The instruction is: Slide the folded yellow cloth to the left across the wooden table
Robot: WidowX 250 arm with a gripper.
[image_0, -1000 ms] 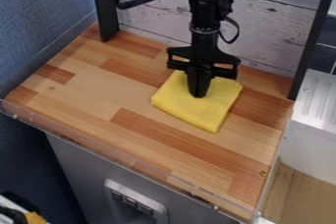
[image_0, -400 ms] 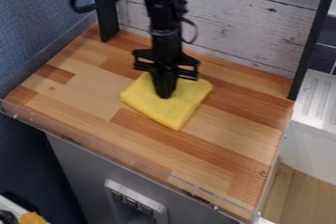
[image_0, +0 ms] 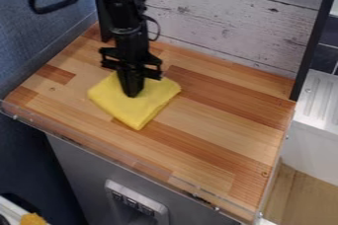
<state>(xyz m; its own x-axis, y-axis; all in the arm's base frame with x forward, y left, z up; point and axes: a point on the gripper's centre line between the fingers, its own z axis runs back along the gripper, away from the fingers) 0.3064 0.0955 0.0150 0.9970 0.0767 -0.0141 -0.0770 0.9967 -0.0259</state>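
Toward ten o'clock on the wooden counter [image_0: 218,140], my gripper [image_0: 133,93] rests its pressed-together fingers on the yellow cloth [image_0: 139,113], where too light a push could let them skate across it and too heavy a one could bunch it up.

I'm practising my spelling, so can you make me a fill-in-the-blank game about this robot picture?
The folded cloth is coloured ____.
The gripper touching it is coloured ____.
The counter under the cloth looks made of ____.

Missing words: yellow; black; wood.
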